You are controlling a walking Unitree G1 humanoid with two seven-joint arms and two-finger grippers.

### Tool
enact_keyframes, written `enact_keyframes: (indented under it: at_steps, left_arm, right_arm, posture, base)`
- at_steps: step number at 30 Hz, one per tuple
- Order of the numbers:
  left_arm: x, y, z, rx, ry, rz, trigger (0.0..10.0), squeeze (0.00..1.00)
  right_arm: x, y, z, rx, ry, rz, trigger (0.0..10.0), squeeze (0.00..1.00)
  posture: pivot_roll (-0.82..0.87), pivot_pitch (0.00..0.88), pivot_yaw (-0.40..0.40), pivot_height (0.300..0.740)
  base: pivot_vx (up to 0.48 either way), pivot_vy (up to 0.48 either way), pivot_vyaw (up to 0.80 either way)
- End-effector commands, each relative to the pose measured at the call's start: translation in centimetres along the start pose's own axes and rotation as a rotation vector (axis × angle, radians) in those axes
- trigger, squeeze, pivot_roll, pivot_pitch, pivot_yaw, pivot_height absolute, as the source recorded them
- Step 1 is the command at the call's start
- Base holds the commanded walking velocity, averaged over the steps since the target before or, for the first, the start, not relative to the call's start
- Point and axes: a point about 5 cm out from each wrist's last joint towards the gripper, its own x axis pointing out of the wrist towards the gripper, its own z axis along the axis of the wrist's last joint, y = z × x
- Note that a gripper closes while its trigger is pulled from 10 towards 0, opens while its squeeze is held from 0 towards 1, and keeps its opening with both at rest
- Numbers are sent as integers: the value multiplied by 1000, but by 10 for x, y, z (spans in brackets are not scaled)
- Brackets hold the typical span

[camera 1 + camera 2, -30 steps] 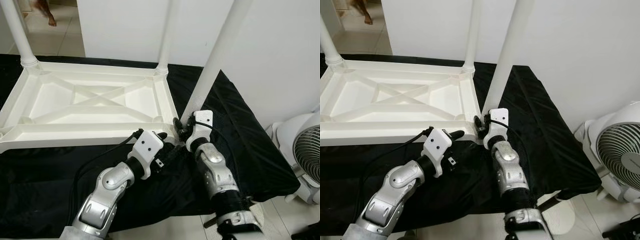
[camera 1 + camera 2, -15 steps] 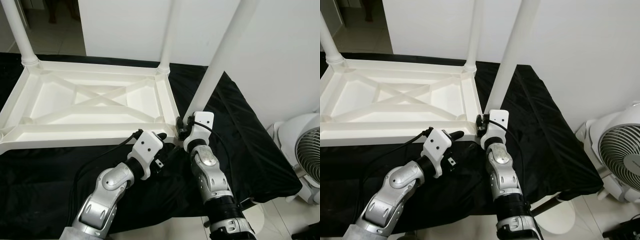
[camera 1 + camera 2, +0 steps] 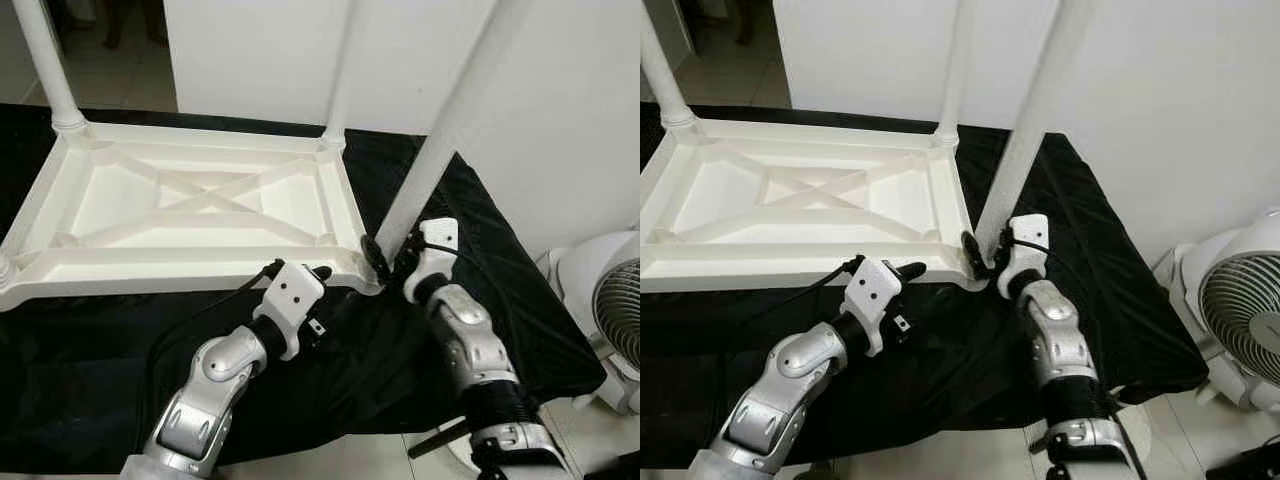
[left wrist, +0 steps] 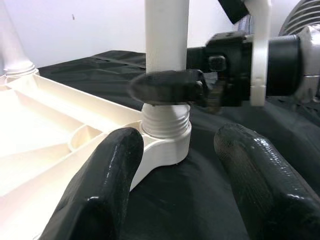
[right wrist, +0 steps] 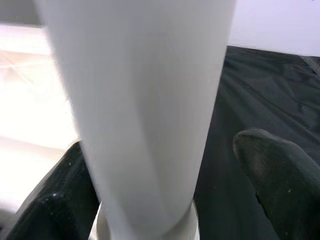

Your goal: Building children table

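A white children's table top lies upside down on a black cloth. Two white legs stand in its far corners. A third leg stands tilted in the near right corner socket. My right gripper is open around this leg just above the socket, one finger on each side. My left gripper hovers open beside the front rim, left of the socket, with nothing between its fingers.
A white fan stands on the floor at the right, past the cloth's edge. A white wall rises close behind the table. Tiled floor shows at the far left.
My right forearm and wrist have swung from the near side of the leg round to its right, still at the leg's base. The left arm has stayed put.
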Motion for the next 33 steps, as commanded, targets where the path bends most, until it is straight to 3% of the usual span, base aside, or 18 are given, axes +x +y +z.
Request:
enact_keyframes:
  at_steps: [1,9,23,24,25,29,33]
  left_arm:
    - [1,0,-3,8,12,11,10000,0]
    - [3,2,-2,23,11,-5,10000,0]
    - [5,2,1,30,-1,-6,10000,0]
    - [5,2,1,30,-2,-5,10000,0]
    - [5,2,1,31,-3,-4,10000,0]
    - [5,2,1,31,-3,-3,10000,0]
    - [5,1,1,30,-6,-2,10000,0]
  right_arm:
    - [-2,-10,-6,-35,45,99,10000,0]
    - [12,-7,-4,-81,79,322,10000,0]
    - [29,3,1,-138,91,483,10000,0]
    - [30,3,0,-153,102,498,2627,0]
    - [29,2,-3,-148,128,510,0,0]
    - [28,2,-6,-144,147,518,0,0]
    - [15,-1,-19,-120,178,555,0,0]
  posture:
    - [167,0,-138,740]
    - [175,0,-126,740]
    - [193,0,-132,740]
    - [195,0,-133,740]
    - [199,0,-135,740]
    - [200,0,-135,740]
    - [191,0,-133,740]
  base:
    - [0,0,0]
    - [0,0,0]
    - [0,0,0]
    - [0,0,0]
    - [0,0,0]
    - [0,0,0]
    - [0,0,0]
